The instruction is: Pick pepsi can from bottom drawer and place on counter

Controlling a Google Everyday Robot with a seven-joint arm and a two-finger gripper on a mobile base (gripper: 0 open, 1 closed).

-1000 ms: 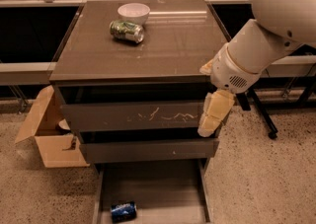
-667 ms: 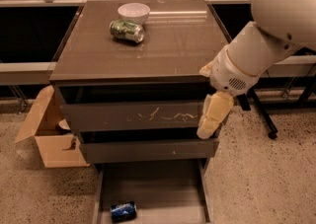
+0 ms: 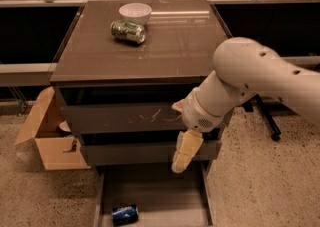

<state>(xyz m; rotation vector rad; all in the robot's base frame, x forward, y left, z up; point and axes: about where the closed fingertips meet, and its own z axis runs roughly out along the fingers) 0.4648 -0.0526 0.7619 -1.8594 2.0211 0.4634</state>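
Item 1. Drawer cabinet, grey-brown, boxy. Its square top serves as the bench (image 3: 170, 46): flat, glossy, with pale reflections along the far edge

Item 2. Two upper drawers, both pushed in. The top drawer front (image 3: 125, 118) is scuffed with light scratches; the middle drawer front (image 3: 130, 152) is plainer

Item 3. Bottom drawer (image 3: 165, 196), pulled out towards the camera: shallow, with a flat bare floor and thin side rails

Item 4. Pepsi can (image 3: 124, 214), small, dark blue metal cylinder with a silver end. It lies on its side on the bottom drawer's floor, at the near left part, close to the left rail

Item 5. Green can (image 3: 128, 31), green and silver, on its side on the far left of the bench, just in front of a white round bowl (image 3: 135, 12)

Item 6. Robot arm (image 3: 250, 76), smooth white rounded shell, reaching in from the right

Item 7. End effector (image 3: 184, 156), cream-coloured and blunt, pointing downwards before the right part of the middle drawer front, above the far right of the open bottom drawer. It is well apart from the pepsi can and carries nothing visible; spread wide open

Item 8. Cardboard box (image 3: 52, 146), brown, flaps open, on the speckled floor (image 3: 45, 196) left of the cabinet
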